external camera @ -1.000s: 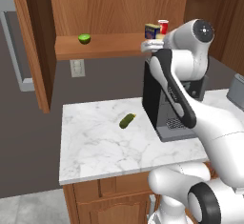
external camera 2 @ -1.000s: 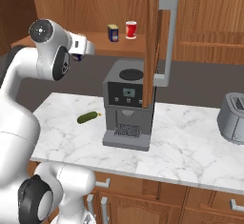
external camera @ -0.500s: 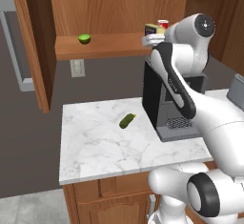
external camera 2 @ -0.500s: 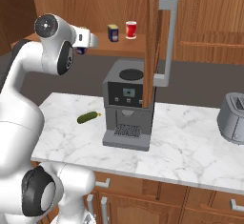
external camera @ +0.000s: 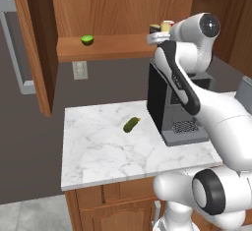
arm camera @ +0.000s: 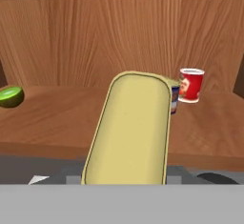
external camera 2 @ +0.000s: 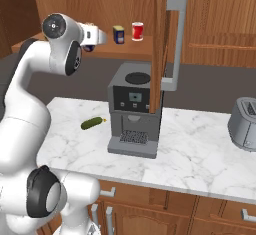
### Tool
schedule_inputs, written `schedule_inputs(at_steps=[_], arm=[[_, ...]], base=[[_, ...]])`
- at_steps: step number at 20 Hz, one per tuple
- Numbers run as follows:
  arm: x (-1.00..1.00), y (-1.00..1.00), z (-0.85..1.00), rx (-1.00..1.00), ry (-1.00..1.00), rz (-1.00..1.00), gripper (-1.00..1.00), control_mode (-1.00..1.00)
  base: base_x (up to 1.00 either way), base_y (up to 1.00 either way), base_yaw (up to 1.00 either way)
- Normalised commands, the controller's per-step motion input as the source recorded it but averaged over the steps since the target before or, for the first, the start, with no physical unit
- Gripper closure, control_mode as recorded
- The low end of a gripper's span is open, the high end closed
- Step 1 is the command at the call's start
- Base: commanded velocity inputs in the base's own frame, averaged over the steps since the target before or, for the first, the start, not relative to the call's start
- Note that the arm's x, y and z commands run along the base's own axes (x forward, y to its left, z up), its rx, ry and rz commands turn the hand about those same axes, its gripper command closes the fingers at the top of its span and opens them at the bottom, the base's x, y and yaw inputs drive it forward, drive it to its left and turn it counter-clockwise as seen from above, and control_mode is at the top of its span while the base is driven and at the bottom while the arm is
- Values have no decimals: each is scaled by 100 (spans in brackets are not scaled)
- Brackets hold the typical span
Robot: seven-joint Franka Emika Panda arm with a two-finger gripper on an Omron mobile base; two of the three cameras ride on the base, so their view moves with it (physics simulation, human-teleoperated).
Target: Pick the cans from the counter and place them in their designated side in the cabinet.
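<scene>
Held can (arm camera: 131, 127) fills centre of hand view, yellow top toward camera, clamped in gripper (external camera 2: 89, 41) at upper left of right base view. Second can (external camera 2: 118, 34) upright on cabinet shelf (external camera 2: 127, 53), just beside red-and-white can (external camera 2: 137, 31). Lime half (external camera: 87, 40) at shelf's far left. Pickle (external camera: 131, 124) on worktop (external camera: 103, 151), near coffee machine (external camera 2: 132, 114); toaster (external camera 2: 244, 124) at right edge. Arm raised, elbow bent, wrist level with shelf.

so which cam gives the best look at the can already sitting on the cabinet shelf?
Right base view: the blue can stands whole on the shelf, beside the red-and-white can. In the hand view only its edge peeks from behind the held can. In the left base view just its top clears the arm.
</scene>
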Motion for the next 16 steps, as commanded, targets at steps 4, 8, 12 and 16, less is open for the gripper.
schedule_inputs(at_steps=[4,8,12,16], arm=[[19,-6,7,-3,-3,2,100,-100],[20,-3,5,-3,0,1,100,-100],[24,0,0,-3,0,1,100,-100],[23,-1,3,-2,0,1,100,-100]], base=[[0,0,0],[0,0,0],[0,0,0],[0,0,0]])
